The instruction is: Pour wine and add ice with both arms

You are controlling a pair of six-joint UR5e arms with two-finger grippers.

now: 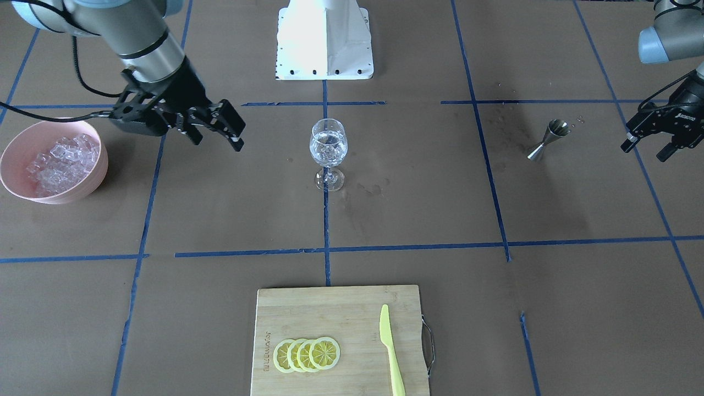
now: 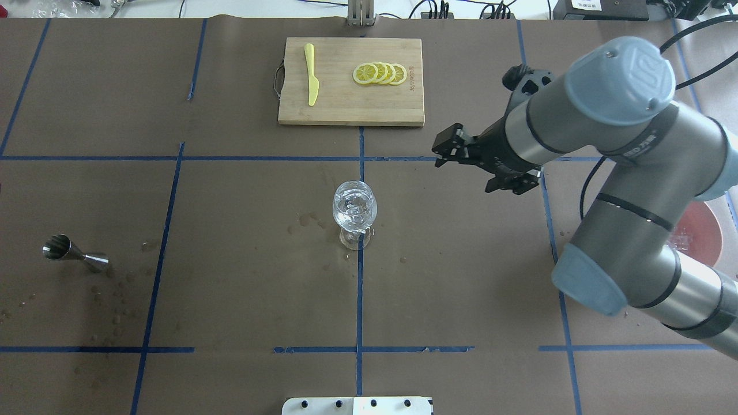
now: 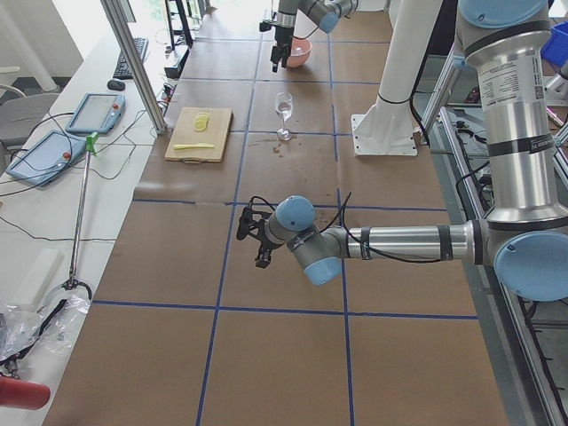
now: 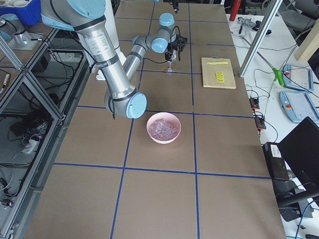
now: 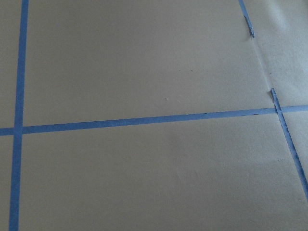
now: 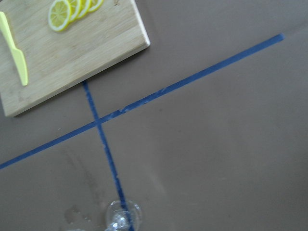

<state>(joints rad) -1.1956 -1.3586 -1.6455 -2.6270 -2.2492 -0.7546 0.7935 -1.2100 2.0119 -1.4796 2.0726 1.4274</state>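
Ice (image 1: 63, 162) fills the pink bowl (image 1: 16, 144) at the front view's left; just beside it the right gripper (image 1: 215, 136) hangs spread and empty. At centre, the wine glass (image 1: 329, 179) holds wine (image 1: 328, 151) and seemingly cubes, so little looks left to do. To the right, the jigger (image 1: 547, 140) stands upright, and the left gripper (image 1: 644, 151) is spread and empty. Clear cubes in clear liquid are hard to count.

A wine glass (image 2: 354, 208) holding ice (image 2: 353, 205) is seen upright at the middle of the worktop (image 2: 242, 300). The right hand (image 2: 441, 153) is held over the worktop, right of the glass and apart from it. A metal jigger (image 2: 75, 253) is seen far to the left, among wet spots (image 2: 118, 288).
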